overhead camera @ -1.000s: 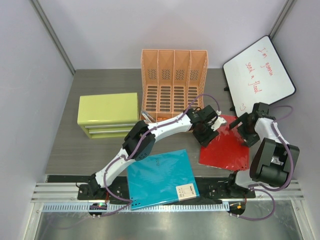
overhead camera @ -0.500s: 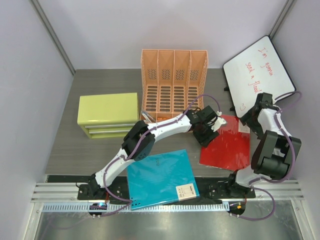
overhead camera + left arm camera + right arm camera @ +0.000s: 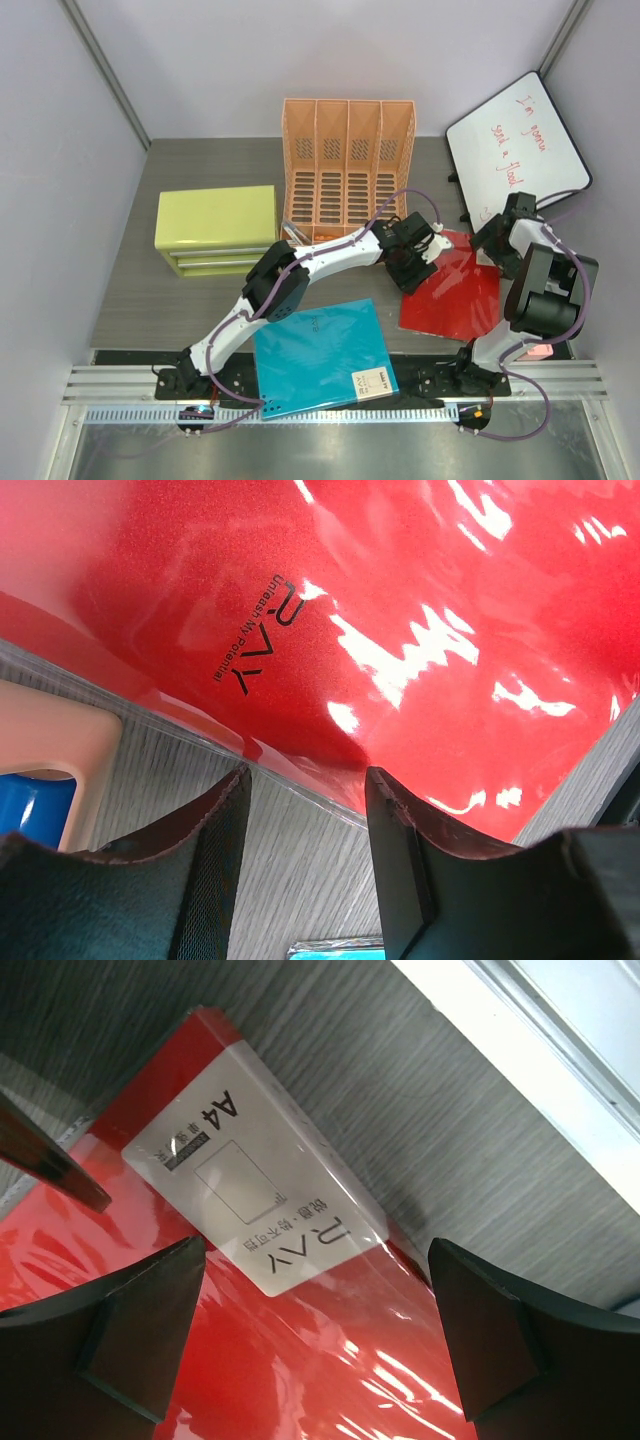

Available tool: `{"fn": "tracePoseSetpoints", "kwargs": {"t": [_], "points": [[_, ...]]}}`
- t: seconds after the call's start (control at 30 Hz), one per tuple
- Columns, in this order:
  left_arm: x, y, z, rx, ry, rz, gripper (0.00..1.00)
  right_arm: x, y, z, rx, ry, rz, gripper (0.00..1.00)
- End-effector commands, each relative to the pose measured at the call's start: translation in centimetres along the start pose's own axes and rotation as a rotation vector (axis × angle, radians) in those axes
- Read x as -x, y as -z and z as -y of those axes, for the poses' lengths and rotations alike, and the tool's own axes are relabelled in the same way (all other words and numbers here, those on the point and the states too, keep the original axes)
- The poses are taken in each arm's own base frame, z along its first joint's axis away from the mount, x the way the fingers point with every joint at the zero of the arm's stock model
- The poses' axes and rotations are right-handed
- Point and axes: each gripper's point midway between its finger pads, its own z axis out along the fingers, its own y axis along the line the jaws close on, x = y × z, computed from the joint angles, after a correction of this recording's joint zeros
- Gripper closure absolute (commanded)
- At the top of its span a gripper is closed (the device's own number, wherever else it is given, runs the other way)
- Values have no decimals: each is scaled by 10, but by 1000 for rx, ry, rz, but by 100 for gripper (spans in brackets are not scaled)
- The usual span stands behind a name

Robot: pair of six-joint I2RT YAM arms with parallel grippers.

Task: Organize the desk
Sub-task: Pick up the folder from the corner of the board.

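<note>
A red folder [image 3: 455, 290] in glossy wrap lies on the dark grey wood-grain desk [image 3: 150, 290] at the right. My left gripper [image 3: 408, 268] is at the folder's left edge. In the left wrist view it [image 3: 305, 780] is open, and the folder's [image 3: 400, 630] raised edge crosses just past the fingertips. My right gripper [image 3: 492, 240] hovers over the folder's far right corner. In the right wrist view it [image 3: 316, 1248] is wide open above the folder's white A4 label [image 3: 260, 1190].
An orange mesh file rack [image 3: 347, 170] stands at the back, with a lime-green drawer cabinet [image 3: 217, 230] to its left. A whiteboard [image 3: 518, 150] leans at the back right, close to my right gripper. A teal folder [image 3: 322, 355] lies at the near edge.
My right gripper swung back-right toward the whiteboard, then came back a little over the red folder's far corner. The left arm and the folder have barely moved.
</note>
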Motion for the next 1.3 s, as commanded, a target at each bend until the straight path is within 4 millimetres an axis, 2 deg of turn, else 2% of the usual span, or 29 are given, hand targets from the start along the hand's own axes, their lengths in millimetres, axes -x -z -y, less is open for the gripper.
{"fn": "tracePoseSetpoints", "kwargs": {"t": [0.0, 0.23, 0.47, 0.53, 0.7, 1.0, 1.27], "points": [[7, 13, 13, -24, -27, 16, 50, -10, -13, 0, 32, -5, -14, 0], [10, 18, 10, -5, -29, 26, 50, -23, -6, -13, 152, -67, -60, 3], [10, 20, 11, -2, -30, 26, 51, -37, 17, -34, 329, -123, -102, 29], [9, 20, 11, -3, -29, 23, 51, -38, 25, -41, 384, -142, -105, 33], [10, 24, 12, -2, -30, 27, 51, -58, 37, -55, 505, -165, -184, 35], [11, 28, 11, 10, -31, 31, 51, -55, 87, -74, 694, -172, -182, 40], [17, 36, 9, 29, -58, 45, 51, -80, 114, -74, 795, -205, -230, 41]]}}
